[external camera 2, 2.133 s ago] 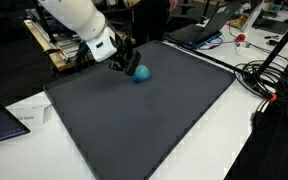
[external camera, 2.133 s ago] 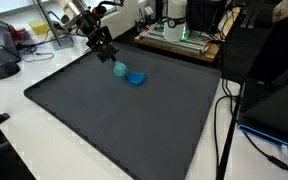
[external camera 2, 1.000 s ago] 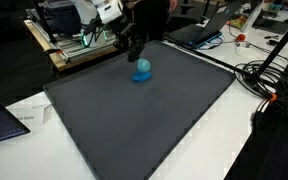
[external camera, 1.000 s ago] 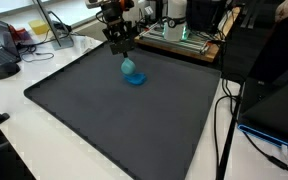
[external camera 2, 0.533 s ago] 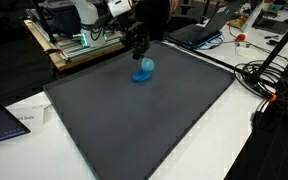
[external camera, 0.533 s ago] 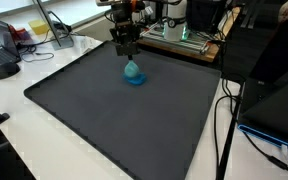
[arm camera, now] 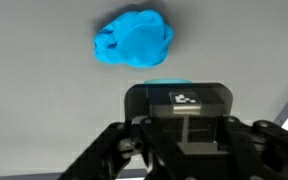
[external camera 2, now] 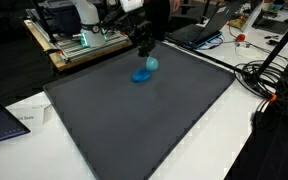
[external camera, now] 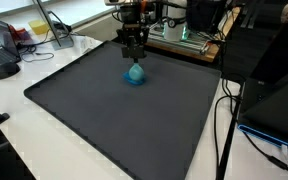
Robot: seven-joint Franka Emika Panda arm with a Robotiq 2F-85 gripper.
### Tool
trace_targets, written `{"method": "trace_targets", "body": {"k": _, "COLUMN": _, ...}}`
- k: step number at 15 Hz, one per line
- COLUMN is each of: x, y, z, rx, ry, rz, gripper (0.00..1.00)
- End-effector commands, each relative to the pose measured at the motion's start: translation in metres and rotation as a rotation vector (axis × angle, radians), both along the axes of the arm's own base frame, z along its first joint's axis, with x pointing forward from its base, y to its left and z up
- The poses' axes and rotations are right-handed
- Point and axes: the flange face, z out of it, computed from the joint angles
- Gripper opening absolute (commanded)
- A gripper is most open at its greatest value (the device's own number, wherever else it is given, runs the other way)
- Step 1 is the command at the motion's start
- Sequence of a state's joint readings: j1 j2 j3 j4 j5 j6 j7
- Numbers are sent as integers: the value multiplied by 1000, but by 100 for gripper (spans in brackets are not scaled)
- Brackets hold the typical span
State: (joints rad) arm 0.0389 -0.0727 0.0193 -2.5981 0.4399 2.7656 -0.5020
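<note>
A crumpled bright blue lump (external camera: 134,79) (external camera 2: 140,75) lies on the dark mat (external camera: 104,120) (external camera 2: 134,125) near its far edge. In the wrist view the blue lump (arm camera: 132,40) sits ahead of the jaws. My gripper (external camera: 134,57) (external camera 2: 146,50) hangs beside it, pointing down and shut on a small light blue object (external camera: 134,67) (external camera 2: 151,63). In the wrist view only a thin cyan sliver of that object (arm camera: 169,85) shows beyond the gripper (arm camera: 181,105), behind a dark block with a white marker. The held object does not touch the lump.
Electronics on a board (external camera: 179,35) stand just behind the mat. Cables (external camera: 224,120) and a laptop (external camera: 279,110) lie along one side. A wire rack (external camera 2: 74,45), another laptop (external camera 2: 199,30) and a paper sheet (external camera 2: 24,118) surround the mat.
The arm has carried the light blue object from one side of the blue lump to another and turned the gripper upright. The lump has not moved.
</note>
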Motion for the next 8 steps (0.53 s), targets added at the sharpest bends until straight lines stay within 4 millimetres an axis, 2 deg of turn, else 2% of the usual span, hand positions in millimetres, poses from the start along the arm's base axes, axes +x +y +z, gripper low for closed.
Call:
{"method": "trace_targets", "body": {"k": 1, "x": -3, "y": 19, "z": 10, "rx": -39, "ry": 3, "rz": -33, "gripper": 21}}
{"method": "trace_targets", "body": {"k": 8, "x": 20, "y": 60, "z": 36, "rx": -157, "ry": 38, "rz": -87, "gripper": 21}}
